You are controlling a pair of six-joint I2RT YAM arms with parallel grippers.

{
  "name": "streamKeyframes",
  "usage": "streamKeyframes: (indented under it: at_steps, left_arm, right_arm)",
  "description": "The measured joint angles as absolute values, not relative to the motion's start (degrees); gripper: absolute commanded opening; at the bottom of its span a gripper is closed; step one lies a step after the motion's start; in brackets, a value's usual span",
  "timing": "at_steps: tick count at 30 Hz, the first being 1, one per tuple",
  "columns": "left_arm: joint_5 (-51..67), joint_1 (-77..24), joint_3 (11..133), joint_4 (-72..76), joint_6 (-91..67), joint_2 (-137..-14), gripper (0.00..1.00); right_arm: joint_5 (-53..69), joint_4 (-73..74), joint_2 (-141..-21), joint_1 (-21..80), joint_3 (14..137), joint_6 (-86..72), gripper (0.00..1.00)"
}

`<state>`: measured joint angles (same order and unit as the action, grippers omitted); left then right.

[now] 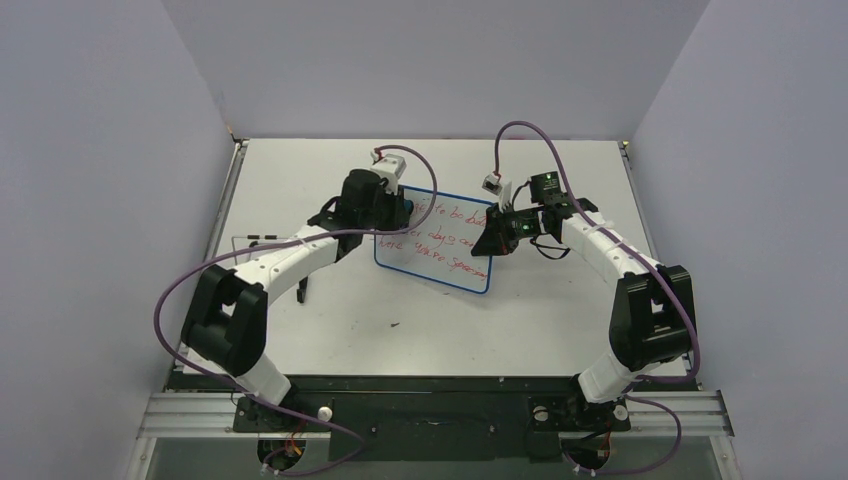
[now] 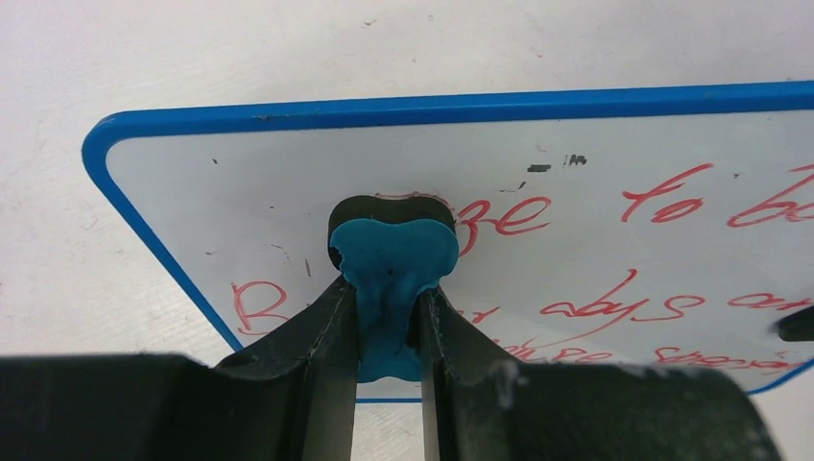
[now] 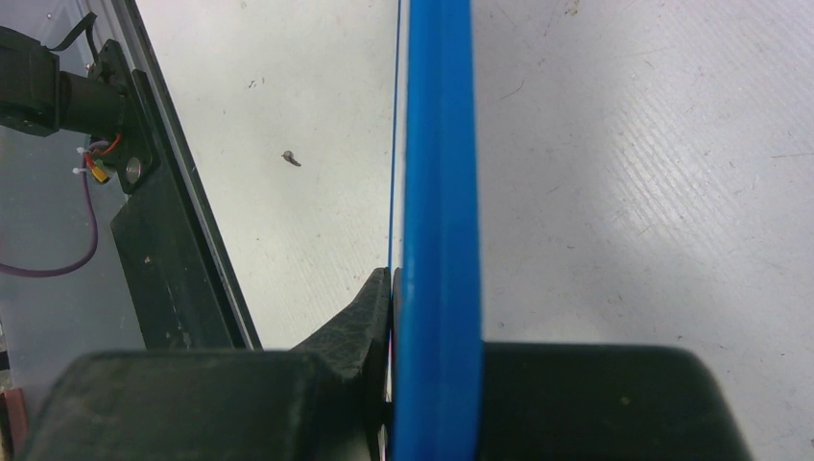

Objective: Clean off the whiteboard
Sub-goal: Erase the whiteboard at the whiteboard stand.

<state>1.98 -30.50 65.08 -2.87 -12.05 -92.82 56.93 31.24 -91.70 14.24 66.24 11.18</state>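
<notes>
**White table (image 1: 560,320), pale grey walls (image 1: 100,150)**

Plain grey-lilac walls close in the table on three sides. Its top is matt white, lightly scuffed and scratched in the wrist views, with a black metal frame along the near edge.

The whiteboard (image 1: 440,262) is held up above mid-table, between the two sets of fingers. It is white with a thin blue rim and carries lines of red handwriting.

The right gripper (image 1: 497,235) is clamped on the board's right edge. In the right wrist view the blue rim (image 3: 437,192) runs straight out between its fingers, one black finger (image 3: 370,312) pressed against it.

The left gripper (image 2: 389,298) is closed on a small blue-and-black eraser (image 2: 395,259). The eraser's head pokes out past the fingertips and sits on the board near its rounded corner (image 2: 106,144), at the start of the top line of writing.

A dark speck (image 3: 291,158) lies on the table, left of the right fingers.
</notes>
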Motion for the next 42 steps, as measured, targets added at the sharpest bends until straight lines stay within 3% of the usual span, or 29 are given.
streamKeyframes:
  at_steps: [7, 12, 18, 23, 30, 42]
  left_arm:
    - [11.75, -25.52, 62.37, 1.43, -18.83, -92.82, 0.00]
    - [5.37, -30.76, 59.13, 3.70, -13.72, -90.80, 0.00]
    - [7.25, -31.59, 52.86, 7.46, -17.06, -89.17, 0.00]
    - [-0.45, -34.68, 52.27, 6.92, -16.43, -88.64, 0.00]
    - [1.96, -29.58, 44.71, 11.70, -23.20, -85.36, 0.00]
    - [1.78, -29.30, 46.83, 8.64, -24.77, -84.18, 0.00]
  right_arm:
    - [56.93, 31.20, -91.70, 14.24, 66.26, 11.29, 0.00]
    - [56.99, 31.35, -91.70, 14.24, 66.30, 11.81, 0.00]
    - [57.10, 31.79, -91.70, 14.48, 66.46, 13.15, 0.00]
    - [56.90, 32.12, -91.70, 14.68, 66.70, 13.52, 0.00]
    - [56.73, 32.49, -91.70, 15.79, 67.09, 15.03, 0.00]
    - [56.82, 33.10, -91.70, 16.16, 67.18, 15.84, 0.00]
